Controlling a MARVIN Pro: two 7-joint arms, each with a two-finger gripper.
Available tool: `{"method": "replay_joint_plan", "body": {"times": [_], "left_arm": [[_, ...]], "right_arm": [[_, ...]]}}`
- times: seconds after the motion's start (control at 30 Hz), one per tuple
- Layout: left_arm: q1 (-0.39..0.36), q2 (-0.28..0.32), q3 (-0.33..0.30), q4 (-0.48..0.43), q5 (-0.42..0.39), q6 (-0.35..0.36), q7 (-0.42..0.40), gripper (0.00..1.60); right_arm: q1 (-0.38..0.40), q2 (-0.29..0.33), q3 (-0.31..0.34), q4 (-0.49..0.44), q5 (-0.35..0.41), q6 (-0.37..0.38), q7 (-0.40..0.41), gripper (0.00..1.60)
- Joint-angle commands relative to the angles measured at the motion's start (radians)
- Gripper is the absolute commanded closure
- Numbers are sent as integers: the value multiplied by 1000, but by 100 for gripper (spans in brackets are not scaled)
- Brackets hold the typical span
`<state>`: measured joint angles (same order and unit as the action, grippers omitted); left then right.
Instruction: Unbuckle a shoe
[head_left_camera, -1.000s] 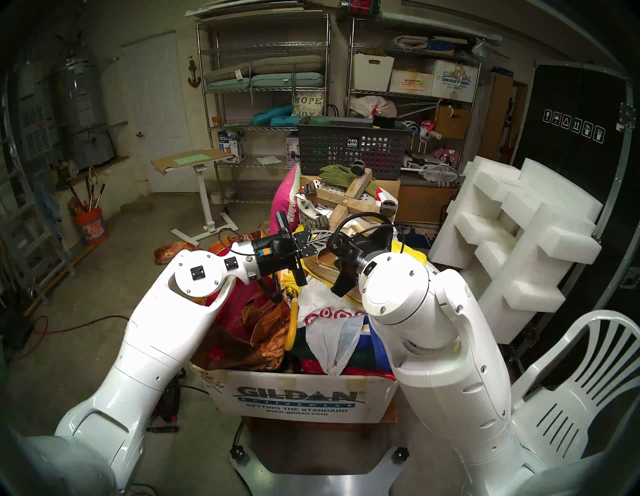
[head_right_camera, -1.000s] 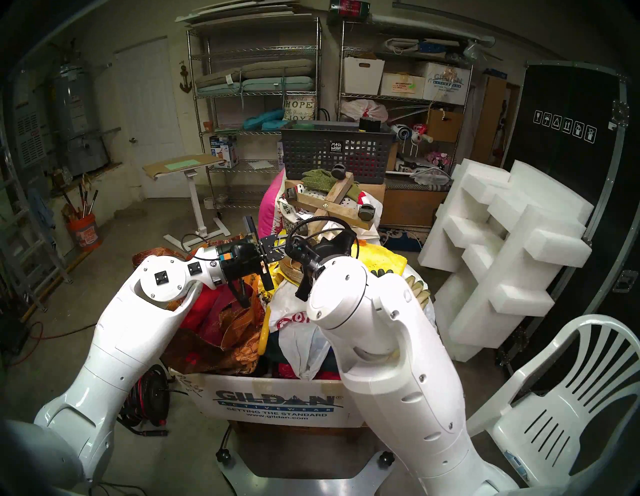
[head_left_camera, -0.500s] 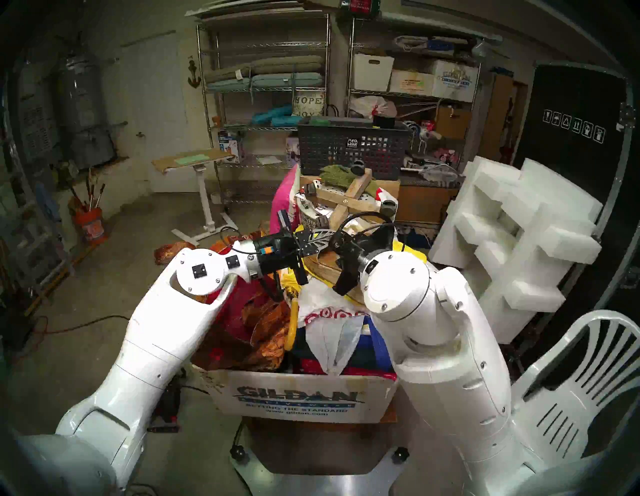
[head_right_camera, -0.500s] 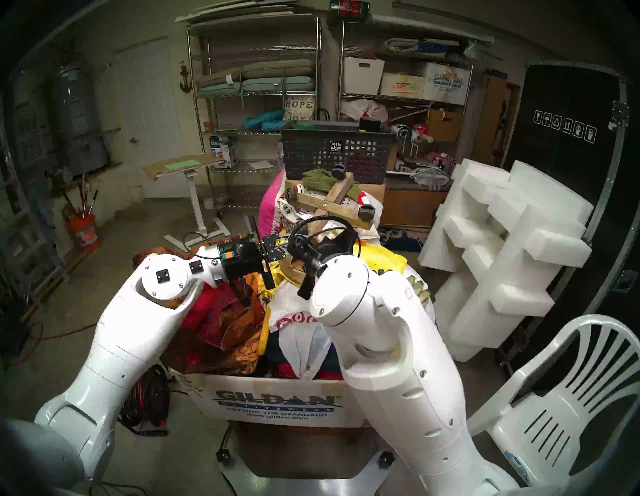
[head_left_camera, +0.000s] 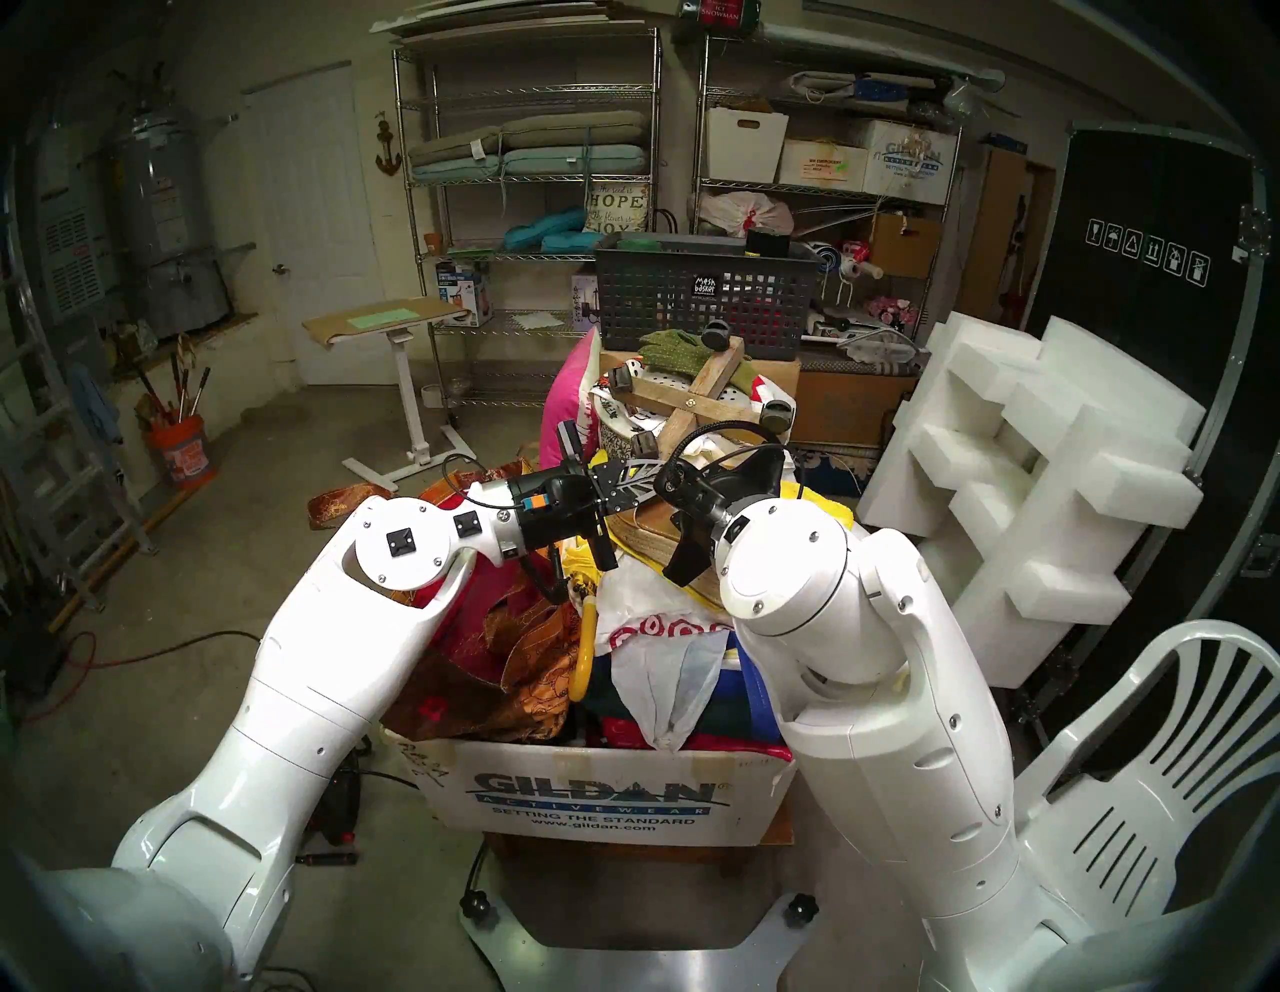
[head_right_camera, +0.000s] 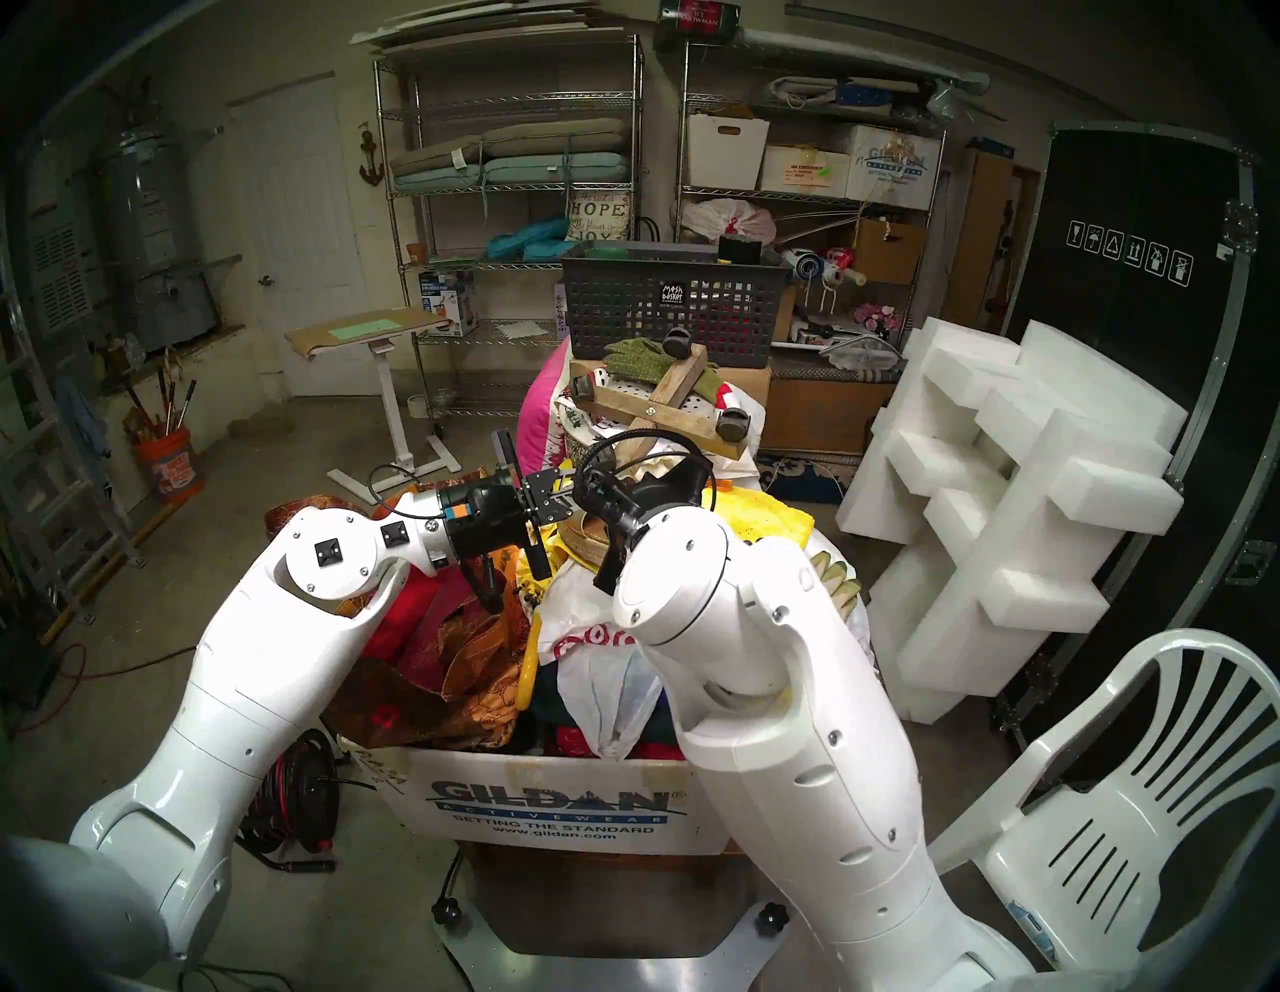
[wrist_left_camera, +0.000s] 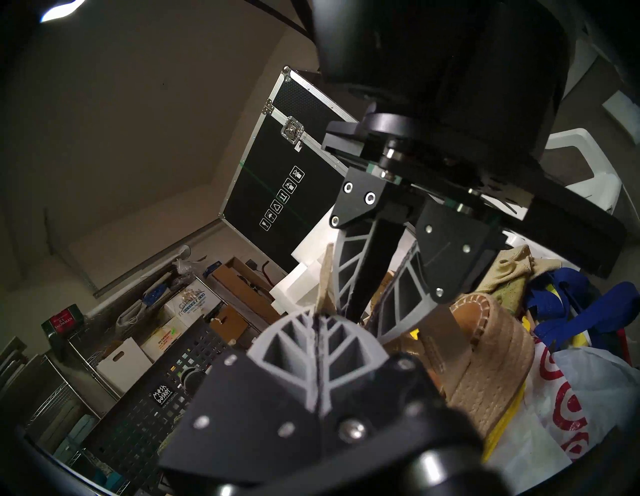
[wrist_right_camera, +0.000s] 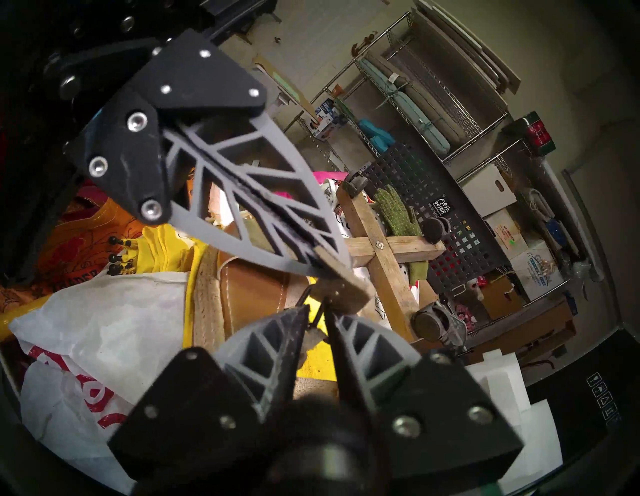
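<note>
The shoe (head_left_camera: 647, 539) (head_right_camera: 587, 542) is a tan rope-soled wedge lying on top of the pile in the box, with its sole (wrist_left_camera: 491, 360) and leather insole (wrist_right_camera: 252, 294) towards the wrist cameras. My left gripper (head_left_camera: 650, 478) (wrist_left_camera: 317, 317) (wrist_right_camera: 334, 268) is shut on the loose tan end of the thin strap (wrist_left_camera: 325, 277) (wrist_right_camera: 346, 279). Facing it, my right gripper (wrist_right_camera: 317, 313) (wrist_left_camera: 363, 322) is closed to a narrow gap on the strap near a small metal buckle (wrist_right_camera: 313, 335). The two sets of fingertips almost touch above the shoe's heel end.
A Gildan cardboard box (head_left_camera: 596, 796) holds cloths and a white bag with red rings (head_left_camera: 658, 623). Behind the shoe lie a wooden cross with castors (head_left_camera: 699, 398) and a grey mesh basket (head_left_camera: 699, 298). Foam blocks (head_left_camera: 1025, 450) and a white chair (head_left_camera: 1143, 762) stand on the right.
Both arms have shifted only slightly, the right forearm leaning a little to the left. Both grips on the strap look the same.
</note>
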<state>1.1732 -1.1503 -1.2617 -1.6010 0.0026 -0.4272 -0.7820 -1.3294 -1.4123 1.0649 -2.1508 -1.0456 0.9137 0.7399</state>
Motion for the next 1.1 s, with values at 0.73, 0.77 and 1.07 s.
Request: {"method": "replay_joint_plan", "body": {"times": [0.73, 0.77, 1.07], "left_arm": [[-12, -11, -3, -15, 8, 14, 13, 160], [-13, -12, -2, -14, 9, 14, 13, 148], [-22, -18, 8, -1, 15, 4, 7, 119]], "right_arm": [[-43, 39, -12, -91, -30, 1, 6, 160], [-44, 40, -11, -94, -30, 1, 5, 160], [-45, 39, 4, -105, -30, -1, 0, 160]]}}
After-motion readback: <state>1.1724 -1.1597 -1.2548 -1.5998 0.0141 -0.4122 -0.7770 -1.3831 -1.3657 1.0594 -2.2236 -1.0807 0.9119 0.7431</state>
